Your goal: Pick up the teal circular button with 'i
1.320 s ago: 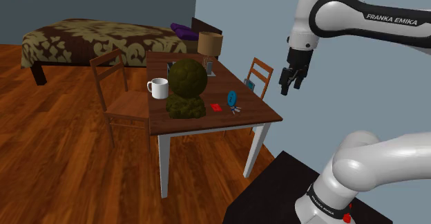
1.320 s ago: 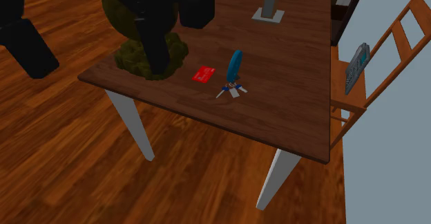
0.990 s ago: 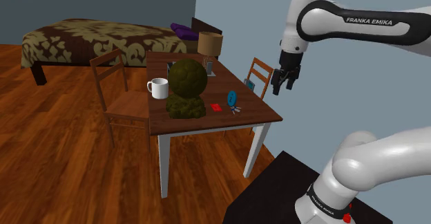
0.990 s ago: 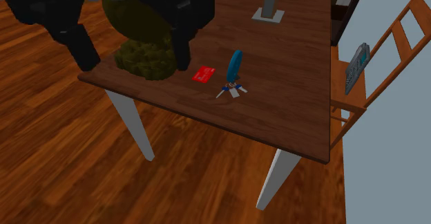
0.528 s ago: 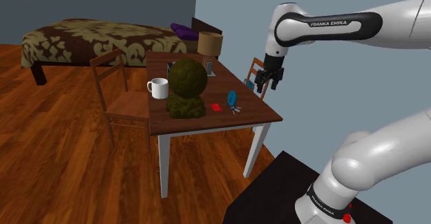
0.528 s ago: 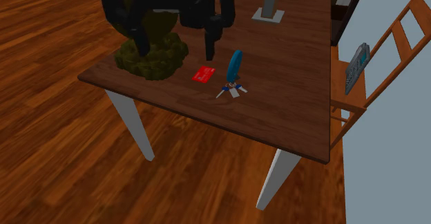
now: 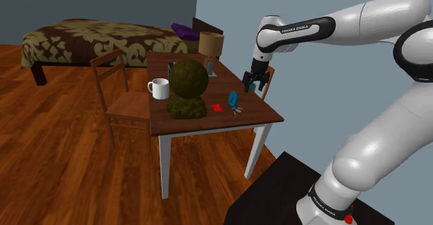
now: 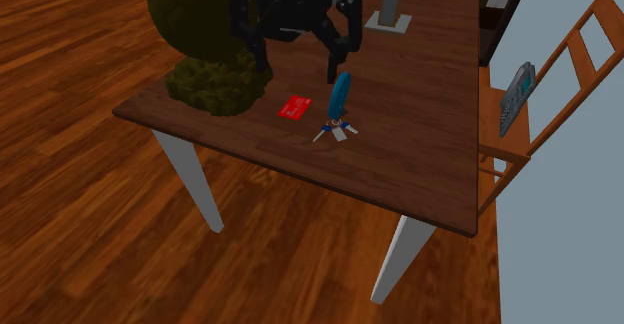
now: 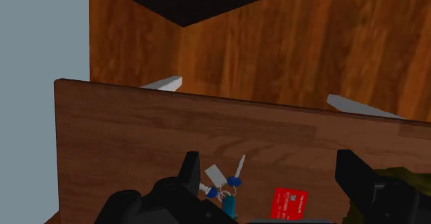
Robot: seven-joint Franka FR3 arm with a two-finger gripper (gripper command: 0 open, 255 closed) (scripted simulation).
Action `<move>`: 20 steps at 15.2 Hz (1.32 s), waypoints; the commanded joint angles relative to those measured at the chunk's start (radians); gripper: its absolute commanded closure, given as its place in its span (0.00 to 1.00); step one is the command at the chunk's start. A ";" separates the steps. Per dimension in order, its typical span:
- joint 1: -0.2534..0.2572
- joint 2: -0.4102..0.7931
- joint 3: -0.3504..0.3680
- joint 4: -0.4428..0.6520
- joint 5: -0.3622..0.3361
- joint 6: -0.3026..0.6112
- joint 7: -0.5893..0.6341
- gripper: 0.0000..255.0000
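Observation:
The teal disc-shaped button (image 7: pixel 233 98) (image 8: pixel 341 92) stands on its edge on the brown wooden table (image 7: pixel 267 111) (image 8: pixel 420 162), near the edge closest to the arm. A small bunch of keys (image 8: pixel 335 130) (image 9: pixel 225 181) lies just in front of it and a red card (image 8: pixel 295 107) (image 9: pixel 289 203) beside it. My black gripper (image 7: pixel 252 83) (image 8: pixel 298 68) (image 9: pixel 271 181) hangs open above the table, a little above and behind the button, touching nothing. In the wrist view its fingers (image 9: pixel 190 171) frame the keys and card.
A dark green bushy plant (image 7: pixel 187 88) (image 8: pixel 205 32) rises close beside the gripper, with a white mug (image 7: pixel 159 88) behind it. A grey stand (image 8: pixel 390 12) and a lamp (image 7: pixel 210 44) sit farther back. Wooden chairs (image 7: pixel 118 92) (image 8: pixel 560 82) flank the table.
The arm has swung towards the shoulder view's left and down, carrying the gripper from beside the table to over it, near the button. The fingers stay open.

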State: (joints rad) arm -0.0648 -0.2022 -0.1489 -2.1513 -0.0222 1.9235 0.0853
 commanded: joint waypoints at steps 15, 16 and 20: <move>-0.086 0.579 -0.052 0.505 0.208 0.103 -0.058 0.00; -0.087 0.583 -0.051 0.497 0.210 0.114 -0.060 0.00; -0.087 0.602 -0.048 0.470 0.217 0.160 -0.068 0.00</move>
State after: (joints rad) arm -0.1520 0.3923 -0.1979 -1.6763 0.1926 2.0705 0.0194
